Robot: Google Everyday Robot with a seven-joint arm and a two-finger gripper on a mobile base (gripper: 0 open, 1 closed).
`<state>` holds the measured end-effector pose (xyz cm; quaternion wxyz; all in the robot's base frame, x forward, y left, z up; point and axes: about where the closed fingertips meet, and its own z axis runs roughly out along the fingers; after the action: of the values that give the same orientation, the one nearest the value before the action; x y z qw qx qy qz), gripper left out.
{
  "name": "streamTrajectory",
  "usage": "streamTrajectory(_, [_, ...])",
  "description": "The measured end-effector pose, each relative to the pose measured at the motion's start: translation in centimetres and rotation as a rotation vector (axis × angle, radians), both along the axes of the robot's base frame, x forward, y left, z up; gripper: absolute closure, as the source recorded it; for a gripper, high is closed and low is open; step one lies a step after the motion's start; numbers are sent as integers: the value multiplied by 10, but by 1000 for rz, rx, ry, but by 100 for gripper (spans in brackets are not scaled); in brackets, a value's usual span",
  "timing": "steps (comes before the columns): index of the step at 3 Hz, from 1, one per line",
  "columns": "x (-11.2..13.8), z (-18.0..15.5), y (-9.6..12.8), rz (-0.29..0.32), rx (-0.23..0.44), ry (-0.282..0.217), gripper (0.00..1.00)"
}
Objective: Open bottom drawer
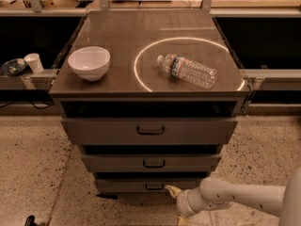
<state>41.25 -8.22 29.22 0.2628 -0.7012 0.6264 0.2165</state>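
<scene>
The bottom drawer (127,185) is the lowest and narrowest grey front of the cabinet, with a small dark bar handle (154,186) at its centre. It sits pushed in, like the two drawers above it. My gripper (175,203) is on a white arm (235,197) coming from the lower right. It is low, just right of the handle and in front of the drawer front. Its upper yellowish fingertip (169,189) lies close to the handle's right end. The jaws look open and hold nothing.
On the cabinet top (117,32) stand a white bowl (89,62) at the left and a plastic water bottle (188,71) lying on its side inside a bright ring. A paper cup (34,61) sits on a ledge to the left. Speckled floor surrounds the cabinet.
</scene>
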Motion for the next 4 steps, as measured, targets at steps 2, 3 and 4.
streamTrajectory(2, [38,-16,-60,-28,-40,-197,0])
streamTrajectory(3, [52,-34,-91,-39,-51,-222,0])
streamTrajectory(4, [69,-61,-115,-61,-32,-191,0])
